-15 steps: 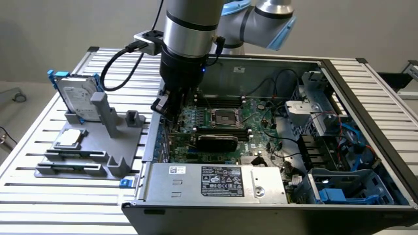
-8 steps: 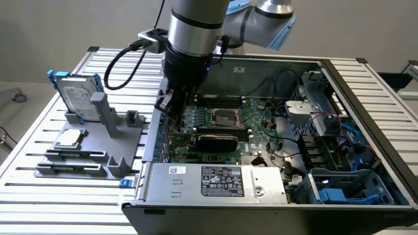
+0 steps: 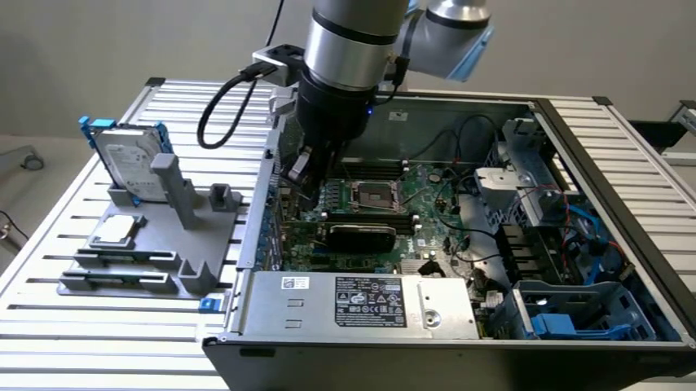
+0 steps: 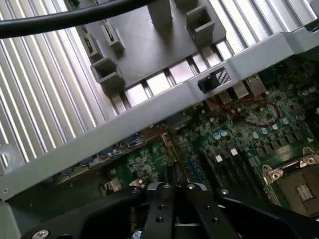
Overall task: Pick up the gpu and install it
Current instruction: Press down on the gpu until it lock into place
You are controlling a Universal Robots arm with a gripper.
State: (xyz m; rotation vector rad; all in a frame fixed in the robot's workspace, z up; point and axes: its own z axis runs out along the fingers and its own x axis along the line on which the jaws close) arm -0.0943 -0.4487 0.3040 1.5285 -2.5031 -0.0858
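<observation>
The gpu [image 3: 360, 235] stands on edge in the green motherboard [image 3: 435, 208] inside the open computer case [image 3: 609, 204], its black rounded cooler facing the exterior camera. My gripper [image 3: 308, 181] hangs low inside the case by its wall at the exterior view's left, just beyond the gpu and beside the processor socket [image 3: 370, 195]. In the wrist view the gripper [image 4: 172, 189] has its black fingers [image 4: 160, 195] pressed together, with nothing I can make out between them. Below them lie the motherboard [image 4: 234, 134] and the socket [image 4: 299, 186].
A grey parts rack [image 3: 130, 269] sits on the slatted table at the exterior view's left, holding a silver hard drive with blue rails [image 3: 129, 163] and a small processor chip [image 3: 117, 230]. A power supply [image 3: 354, 303] fills the case's near corner. Cables and drive cages [image 3: 544, 212] crowd the case's right side.
</observation>
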